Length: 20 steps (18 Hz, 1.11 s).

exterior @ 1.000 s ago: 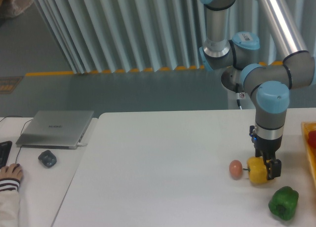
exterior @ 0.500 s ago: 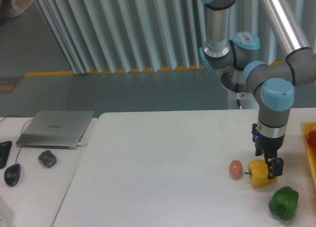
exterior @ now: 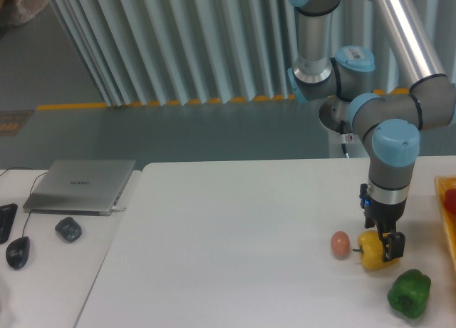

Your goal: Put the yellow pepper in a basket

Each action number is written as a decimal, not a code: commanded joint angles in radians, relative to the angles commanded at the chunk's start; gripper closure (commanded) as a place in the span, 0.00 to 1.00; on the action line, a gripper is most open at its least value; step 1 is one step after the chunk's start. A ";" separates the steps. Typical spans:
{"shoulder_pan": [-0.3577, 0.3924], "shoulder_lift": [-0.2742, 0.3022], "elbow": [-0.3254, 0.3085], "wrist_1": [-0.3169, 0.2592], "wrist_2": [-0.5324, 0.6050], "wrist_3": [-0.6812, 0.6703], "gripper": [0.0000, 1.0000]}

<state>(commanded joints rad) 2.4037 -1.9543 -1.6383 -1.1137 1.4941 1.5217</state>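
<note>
While the gripper (exterior: 385, 245) is clamped on the yellow pepper (exterior: 372, 250) at lower right, egg (exterior: 340, 243) just left, basket (exterior: 447, 215) at right edge.

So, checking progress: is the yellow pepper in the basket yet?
Out. The yellow pepper sits on the table between the jaws; the basket lies at the right edge.

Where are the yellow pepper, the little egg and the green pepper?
yellow pepper (exterior: 370, 257): fixed camera, its left front lobe.
egg (exterior: 340, 243): fixed camera, its middle.
green pepper (exterior: 409, 293): fixed camera, its glossy front.
</note>
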 joint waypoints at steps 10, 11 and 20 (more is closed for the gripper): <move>0.002 -0.002 0.015 -0.005 0.008 0.002 0.77; 0.002 0.000 0.031 -0.014 0.008 0.000 0.77; 0.050 0.049 0.124 -0.121 -0.005 0.003 0.76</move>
<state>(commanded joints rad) 2.4542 -1.9053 -1.5142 -1.2348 1.4895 1.5248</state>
